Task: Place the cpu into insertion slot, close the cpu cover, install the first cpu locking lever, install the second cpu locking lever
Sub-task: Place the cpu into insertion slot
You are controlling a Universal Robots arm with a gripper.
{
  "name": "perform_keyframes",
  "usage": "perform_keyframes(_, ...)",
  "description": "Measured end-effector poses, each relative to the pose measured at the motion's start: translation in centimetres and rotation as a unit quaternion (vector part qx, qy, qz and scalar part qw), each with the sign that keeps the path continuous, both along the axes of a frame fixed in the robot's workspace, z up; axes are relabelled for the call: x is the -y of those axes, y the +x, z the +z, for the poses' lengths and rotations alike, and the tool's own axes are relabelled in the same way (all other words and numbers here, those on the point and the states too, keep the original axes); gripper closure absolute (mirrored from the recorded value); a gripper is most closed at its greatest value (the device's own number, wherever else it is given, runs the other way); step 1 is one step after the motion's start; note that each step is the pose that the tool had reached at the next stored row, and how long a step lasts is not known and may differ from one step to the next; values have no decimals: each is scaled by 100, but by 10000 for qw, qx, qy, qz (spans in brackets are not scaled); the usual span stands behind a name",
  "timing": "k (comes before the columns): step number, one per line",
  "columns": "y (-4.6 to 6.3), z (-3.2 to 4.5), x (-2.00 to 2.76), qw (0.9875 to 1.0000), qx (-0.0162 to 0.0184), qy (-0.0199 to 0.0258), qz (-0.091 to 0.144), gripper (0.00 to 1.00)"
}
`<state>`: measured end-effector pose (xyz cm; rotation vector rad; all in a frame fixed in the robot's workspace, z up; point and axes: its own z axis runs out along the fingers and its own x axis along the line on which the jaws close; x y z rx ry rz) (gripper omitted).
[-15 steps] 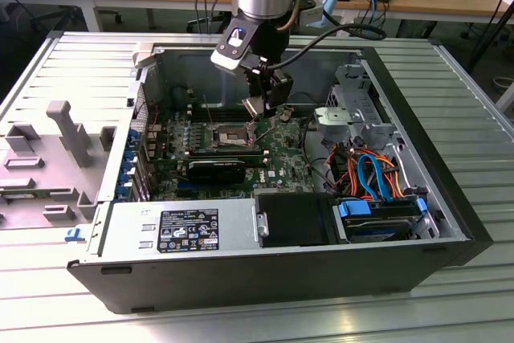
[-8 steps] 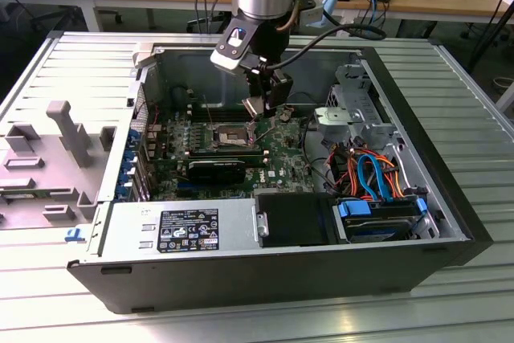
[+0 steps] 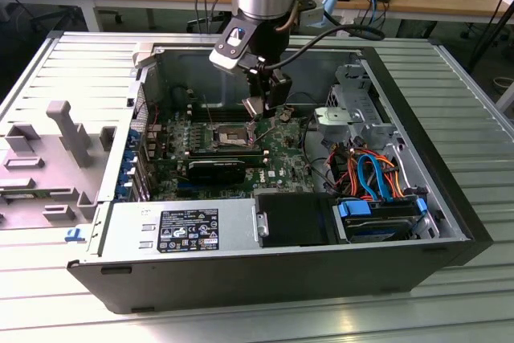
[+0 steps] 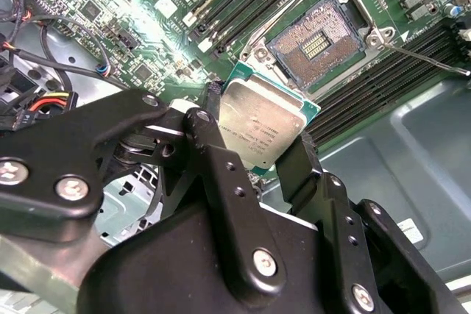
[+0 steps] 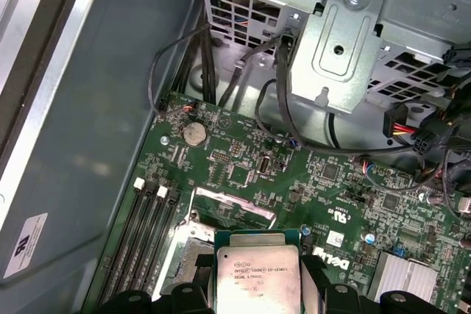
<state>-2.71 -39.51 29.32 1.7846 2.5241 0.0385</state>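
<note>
Clamping the cpu [image 4: 268, 126] by two opposite edges, the fingers [image 4: 294, 170] hold it aloft close beside the insertion slot [image 4: 316, 38] (empty and uncovered), where a skewed or off-centre lowering would likely damage the socket or dislodge the chip.

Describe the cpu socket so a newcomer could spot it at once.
Inside the computer case, find the green motherboard. Near its middle, by the gripper holding the cpu, sits the insertion slot: square, silver rim, dark centre, unlike the long black memory slots beside it.
</note>
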Motion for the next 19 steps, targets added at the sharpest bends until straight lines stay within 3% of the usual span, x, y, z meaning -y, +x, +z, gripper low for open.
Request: perform_keyframes(19, 0, -6, 0, 9999, 0, 0, -128, 45)
